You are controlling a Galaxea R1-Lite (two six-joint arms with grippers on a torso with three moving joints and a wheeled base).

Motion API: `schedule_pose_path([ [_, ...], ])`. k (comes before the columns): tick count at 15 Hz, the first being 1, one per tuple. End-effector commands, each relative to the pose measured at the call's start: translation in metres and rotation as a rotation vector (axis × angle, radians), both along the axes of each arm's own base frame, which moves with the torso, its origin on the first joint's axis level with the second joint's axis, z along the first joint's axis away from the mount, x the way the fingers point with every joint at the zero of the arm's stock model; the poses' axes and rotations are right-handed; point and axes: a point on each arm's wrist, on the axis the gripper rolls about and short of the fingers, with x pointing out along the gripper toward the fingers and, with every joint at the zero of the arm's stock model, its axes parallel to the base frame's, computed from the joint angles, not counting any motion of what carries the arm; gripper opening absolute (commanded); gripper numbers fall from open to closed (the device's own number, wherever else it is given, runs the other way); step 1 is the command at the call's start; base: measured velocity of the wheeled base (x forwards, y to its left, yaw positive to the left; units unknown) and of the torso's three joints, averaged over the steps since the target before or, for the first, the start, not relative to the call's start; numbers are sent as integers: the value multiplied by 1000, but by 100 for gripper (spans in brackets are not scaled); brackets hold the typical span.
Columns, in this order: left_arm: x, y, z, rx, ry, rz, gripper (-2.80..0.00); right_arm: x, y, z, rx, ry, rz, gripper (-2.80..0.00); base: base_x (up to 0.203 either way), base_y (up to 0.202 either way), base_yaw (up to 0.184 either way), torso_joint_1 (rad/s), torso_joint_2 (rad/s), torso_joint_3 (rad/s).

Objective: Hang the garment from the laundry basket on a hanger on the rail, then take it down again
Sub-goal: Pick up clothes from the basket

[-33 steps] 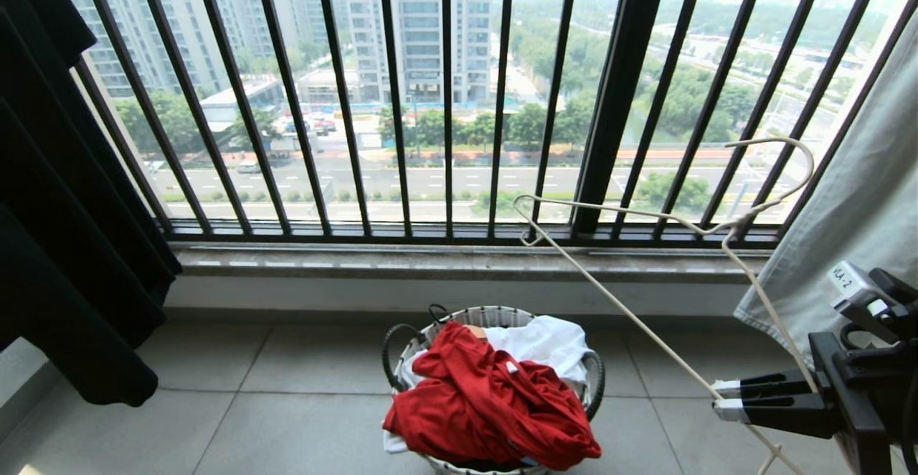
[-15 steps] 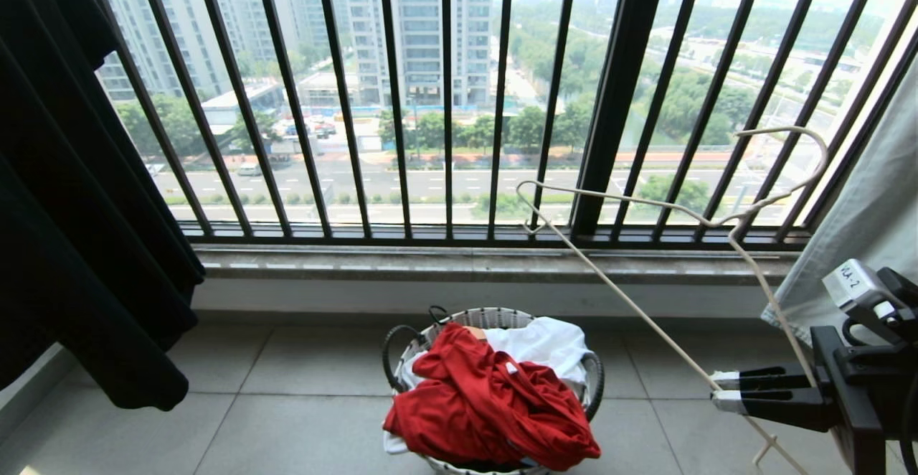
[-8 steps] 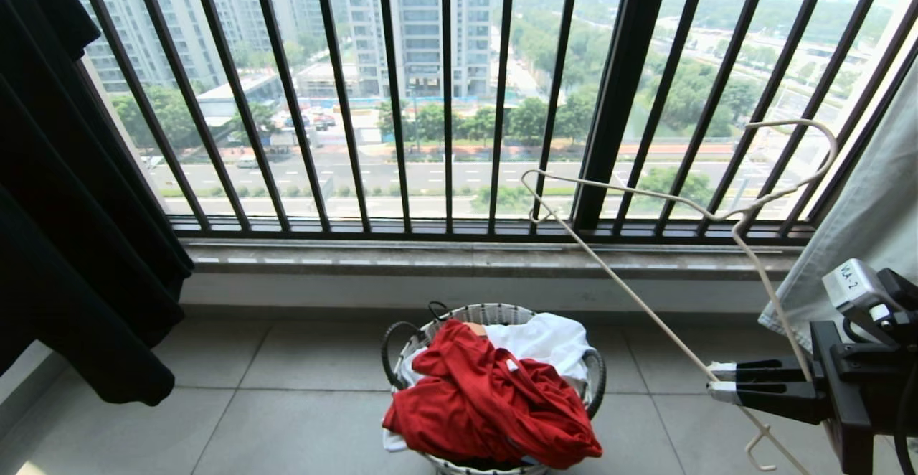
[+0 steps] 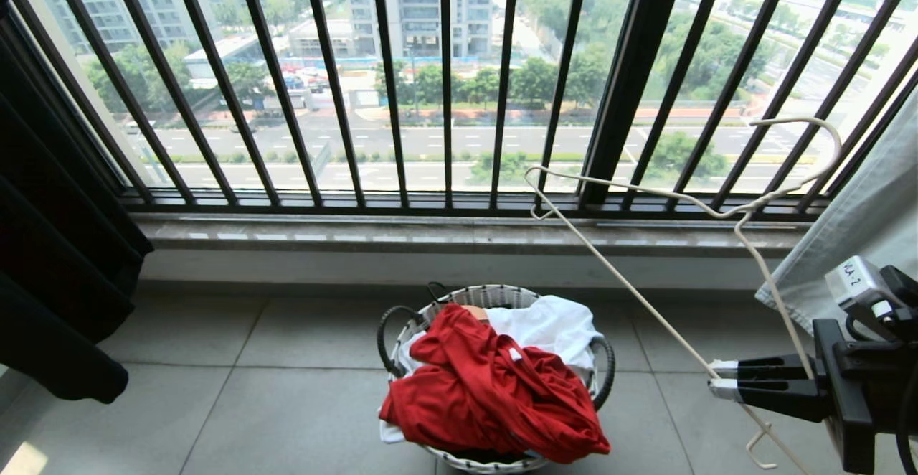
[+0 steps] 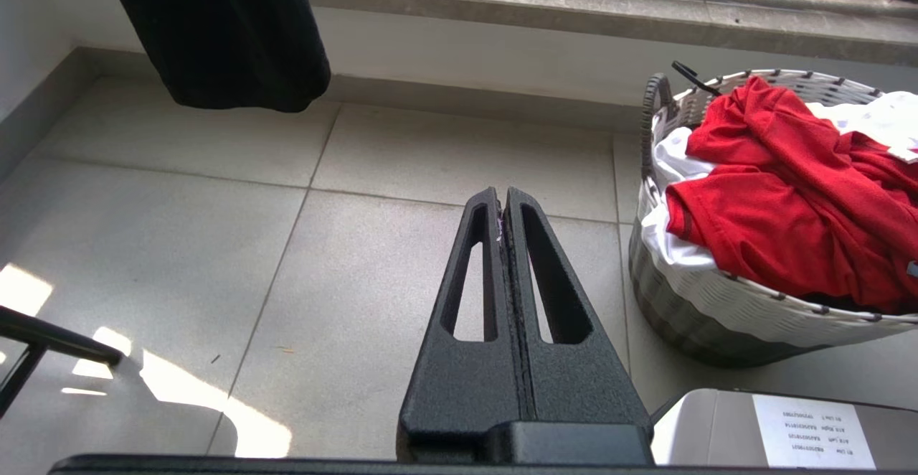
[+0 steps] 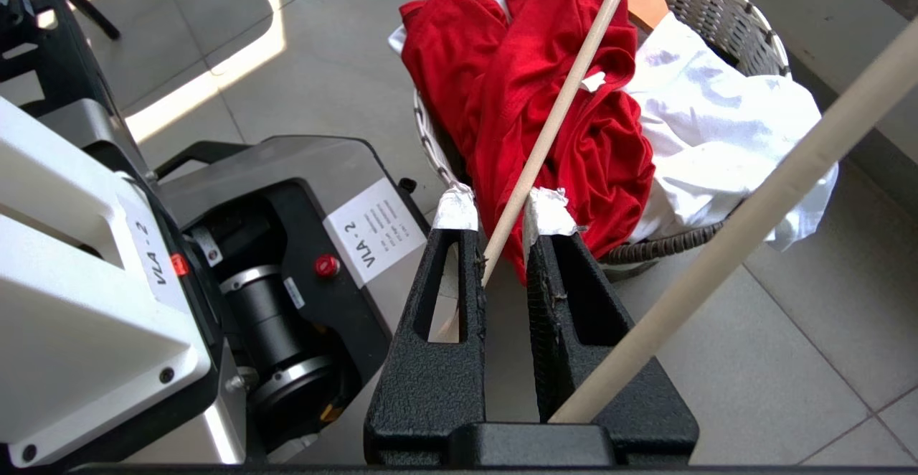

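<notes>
One thin hanger (image 4: 645, 317) rod sits nipped in the right claw (image 4: 721, 379) at four o'clock of the basket (image 4: 495, 295); it could twist loose.

Bare floor tiles (image 5: 401, 152) lie open ahead of the left gripper (image 5: 504, 206), whose fingers (image 5: 477, 274) are pressed together; the basket (image 5: 724, 310) stands off to one side of them and a hanging black cloth (image 5: 215, 37) farther ahead. Between the right gripper's (image 6: 495, 206) fingers (image 6: 434, 331) runs a rod of the hanger (image 6: 552, 123), a second rod crossing just beside them. Past those fingertips the red shirt (image 6: 545, 109) fills the basket's mouth.
</notes>
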Motion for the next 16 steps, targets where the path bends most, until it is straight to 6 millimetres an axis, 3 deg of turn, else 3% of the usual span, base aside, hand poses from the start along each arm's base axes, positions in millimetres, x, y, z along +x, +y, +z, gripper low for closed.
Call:
schedule_pose_path([
  [1,0,0,0,-2,1,1,-280,0,0,0,13,15,-3,-280,0,0,0,5,7,-186],
  [16,0,0,0,-1,1,1,-280,-1,-2,15,4,30,-88,-280,0,0,0,2,1,-196],
])
